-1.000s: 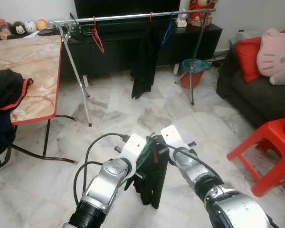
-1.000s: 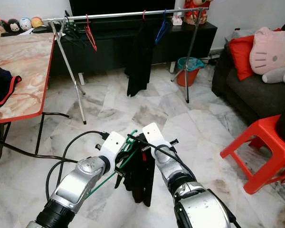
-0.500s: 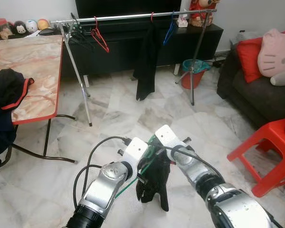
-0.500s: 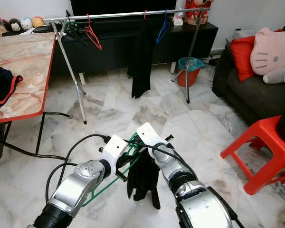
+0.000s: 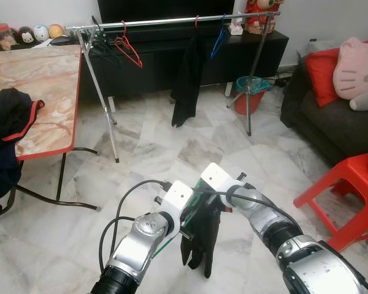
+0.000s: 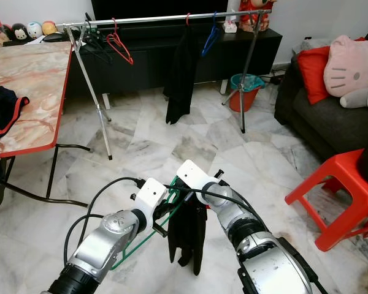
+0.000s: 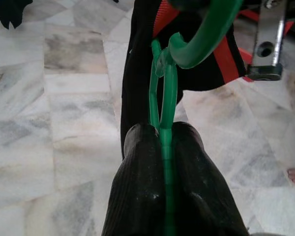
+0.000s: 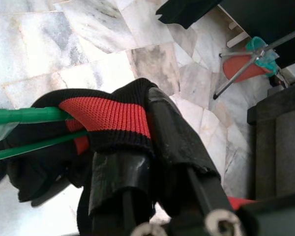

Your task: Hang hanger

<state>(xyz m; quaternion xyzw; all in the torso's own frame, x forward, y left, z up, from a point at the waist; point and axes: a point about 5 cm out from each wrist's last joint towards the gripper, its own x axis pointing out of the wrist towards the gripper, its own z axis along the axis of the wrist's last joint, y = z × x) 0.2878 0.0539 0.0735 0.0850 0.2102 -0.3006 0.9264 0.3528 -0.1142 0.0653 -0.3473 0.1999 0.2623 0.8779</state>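
Note:
A green hanger [image 7: 168, 98] is pinched at its neck in my left gripper [image 7: 163, 133], which is shut on it low in front of me. A black garment [image 5: 202, 242] with a red collar band [image 8: 105, 115] drapes over the hanger and hangs down towards the floor. My right gripper [image 8: 137, 130] is shut on the collar, right beside the left gripper [image 5: 187, 215]. Across the room stands a metal clothes rail [image 5: 172, 21] holding a red hanger [image 5: 129, 52], a blue hanger [image 5: 219, 37] and a hung black garment [image 5: 187, 79].
A marble-topped table [image 5: 43, 86] with a red edge stands at the left, with dark clothes [image 5: 6, 116] on it. A red stool [image 5: 349, 190] and a dark sofa [image 5: 337, 122] are at the right. A red-orange bucket [image 5: 251, 89] sits by the rail's right leg.
Both grippers stay together with the same holds. The black garment has swung and now hangs narrower and straighter under the hanger. The right wrist has shifted slightly.

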